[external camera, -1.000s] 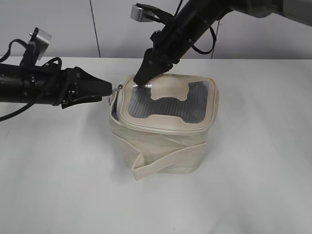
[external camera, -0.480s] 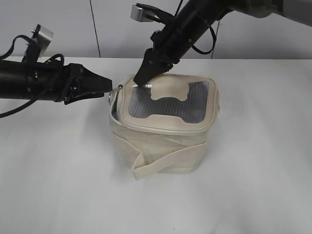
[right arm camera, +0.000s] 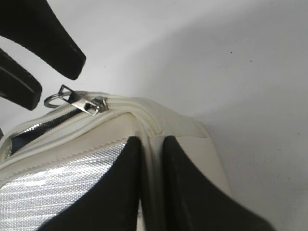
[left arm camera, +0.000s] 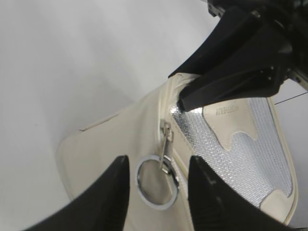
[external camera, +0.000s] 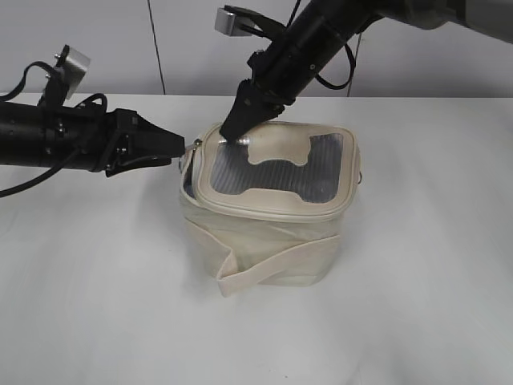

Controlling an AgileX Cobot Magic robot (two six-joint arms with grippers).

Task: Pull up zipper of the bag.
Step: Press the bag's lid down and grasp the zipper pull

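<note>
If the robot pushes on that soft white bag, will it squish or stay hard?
Probably squish. The bag is creased cloth that sags below its lid, so it looks floppy. The right end effector pinches the lid rim, perhaps because the bag would slide or tip once the ring pull gets tugged.

White tabletop point(external camera: 417, 305), matte, plain, fills lower part of exterior view. Pale grey wall point(external camera: 96, 40) behind table's far edge. Thin dark vertical seam point(external camera: 156, 48) runs down wall, left of centre.
</note>
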